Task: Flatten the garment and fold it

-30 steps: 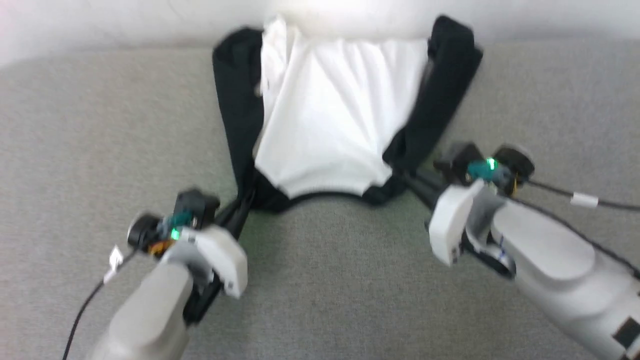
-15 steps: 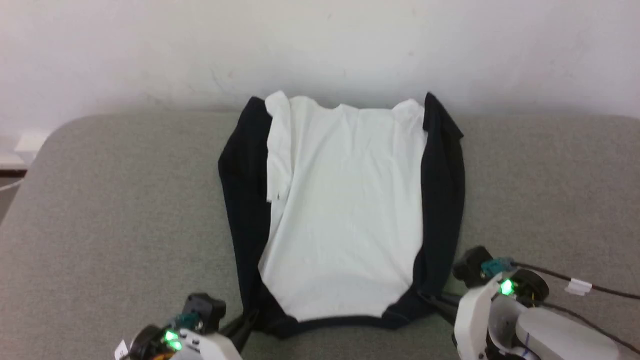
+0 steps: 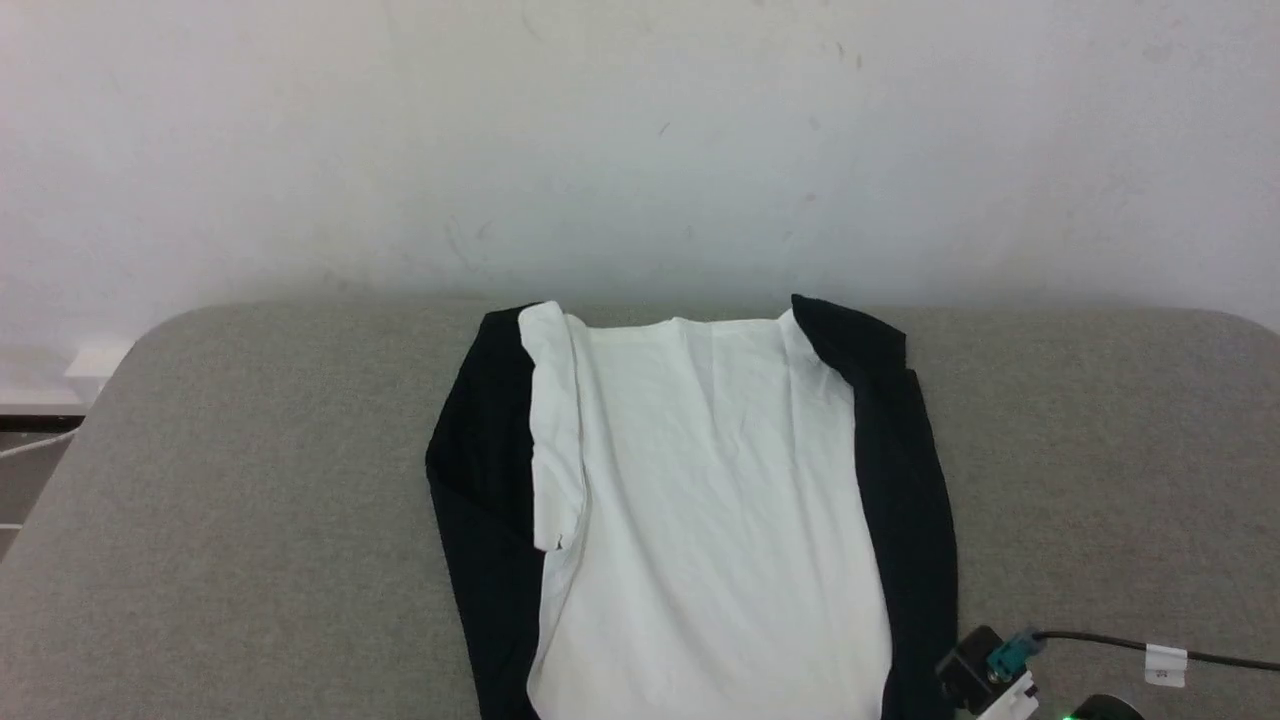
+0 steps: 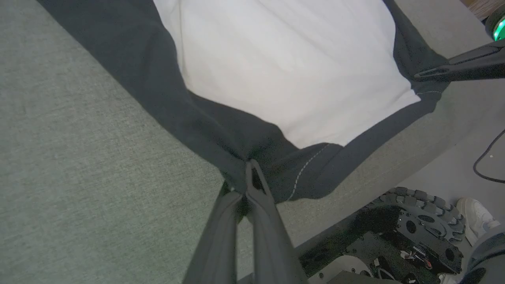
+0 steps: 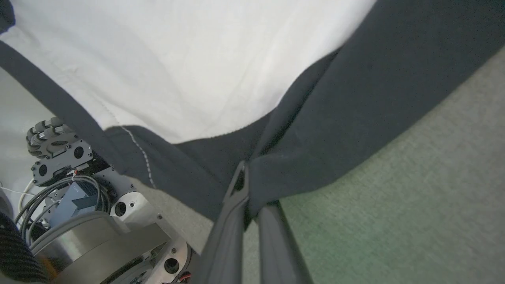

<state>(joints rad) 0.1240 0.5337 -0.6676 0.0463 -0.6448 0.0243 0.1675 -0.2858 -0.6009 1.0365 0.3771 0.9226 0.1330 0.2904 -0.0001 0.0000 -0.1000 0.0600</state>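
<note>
mostly flat garment (image 3: pixel 700 520), on grey surface (image 3: pixel 250 500)

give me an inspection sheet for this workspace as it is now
surface: grey fabric-covered tabletop, shirt spread across its middle
job's things: white T-shirt with black sleeves, mostly flat, lightly wrinkled, one white flap folded over along a side
clutter: nothing seen
grippers: left gripper jaws shut on a black near corner of the shirt; right gripper jaws shut on the other near corner
cables: black cable with a white tag by the right arm; cable bundle at the robot's base
surroundings: white wall behind; wheeled base, white shoe on the floor
</note>
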